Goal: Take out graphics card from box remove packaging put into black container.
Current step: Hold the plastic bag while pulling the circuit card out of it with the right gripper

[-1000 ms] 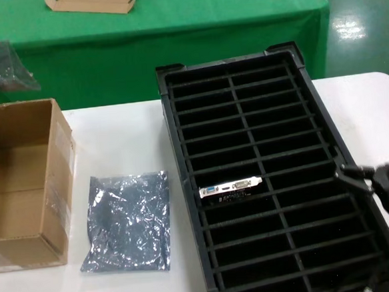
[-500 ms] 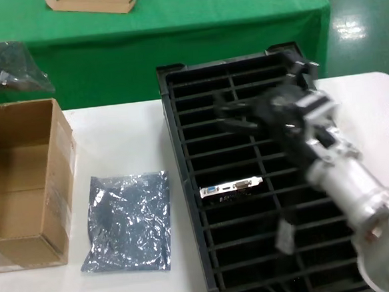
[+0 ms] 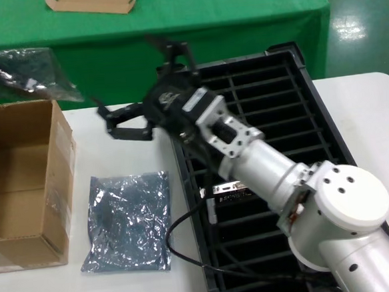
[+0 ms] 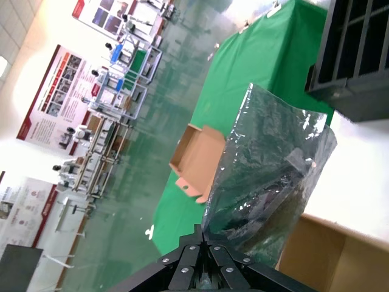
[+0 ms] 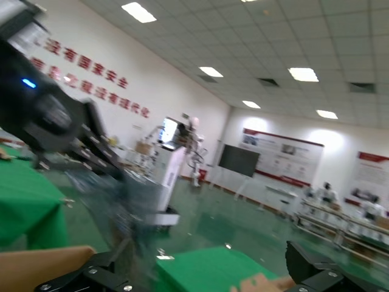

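Pinching a held bag (image 4: 267, 170) by one edge with the left gripper (image 4: 203, 237), jaws together on the plastic. Shows at the upper left of the head view, raised above the box (image 3: 24, 191), with something dark inside it.

Sitting below that, open-topped, at the left edge of the white table (image 3: 372, 113): brown cardboard with clear tape on its near corner. Farther back, at the top of the frame, resting on a green-covered table (image 3: 239, 22): a flat tan tray (image 3: 91, 2).

Lying flat and wrinkled on the white table, just right of the box and left of the black container (image 3: 278, 107): the packaging (image 3: 126, 221), silver-grey and shiny.

Stretching in from the lower right, across the container, to left of centre in the upper half of the frame: the right gripper (image 3: 133, 80), jaws spread wide apart and clamped on nothing, above the table just off the container's far left corner.

Standing in a slot of the container's left column, about midway along: the graphics card (image 3: 227, 188), silvery bracket upward, partly hidden behind the right arm.
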Controlling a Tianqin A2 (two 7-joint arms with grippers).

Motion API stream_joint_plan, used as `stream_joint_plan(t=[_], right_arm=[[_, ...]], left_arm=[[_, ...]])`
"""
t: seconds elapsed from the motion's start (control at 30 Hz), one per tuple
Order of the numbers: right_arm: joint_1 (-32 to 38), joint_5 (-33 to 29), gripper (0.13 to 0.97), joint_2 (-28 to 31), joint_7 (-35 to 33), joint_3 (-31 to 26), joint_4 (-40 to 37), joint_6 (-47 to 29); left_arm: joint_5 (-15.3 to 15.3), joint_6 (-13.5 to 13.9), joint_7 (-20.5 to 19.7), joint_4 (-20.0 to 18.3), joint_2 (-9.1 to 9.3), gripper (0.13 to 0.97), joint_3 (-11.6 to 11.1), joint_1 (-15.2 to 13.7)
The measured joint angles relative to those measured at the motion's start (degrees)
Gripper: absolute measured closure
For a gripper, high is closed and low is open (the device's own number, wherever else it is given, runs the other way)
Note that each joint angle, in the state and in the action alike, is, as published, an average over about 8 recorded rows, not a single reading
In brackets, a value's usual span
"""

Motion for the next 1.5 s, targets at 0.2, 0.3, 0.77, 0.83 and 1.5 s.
stream_joint_plan(t=[0.2, 0.3, 0.77, 0.83, 1.5], right_arm=[[0.76, 2.34, 0.254, -0.21, -1.56, -3.58, -0.32, -0.3], [0.77, 2.67, 0.282, -0.24, -1.78, -4.46, -0.34, -0.5], [1.73, 4.19, 0.593, -0.27, -3.52, -6.81, -2.83, 0.3], [1.89, 4.42, 0.647, -0.27, -3.76, -7.04, -3.16, 0.62], [2.68, 10.31, 0.908, -0.27, -5.88, -9.45, -4.96, 2.38]], left_arm=[[-1.18, -1.41, 0.56, 1.51, 1.63, 0.958, 1.41, -0.32], [-1.66, -1.92, 0.87, 2.03, 2.16, 0.958, 1.99, -0.45], [-4.22, -2.25, 0.5, -1.09, 1.75, 0.958, 0.95, 1.72], [-4.28, -1.98, 0.16, -2.05, 1.49, 0.958, 0.42, 2.23], [-2.27, 1.91, -3.39, -9.54, 1.05, 0.958, -3.34, 6.85]])
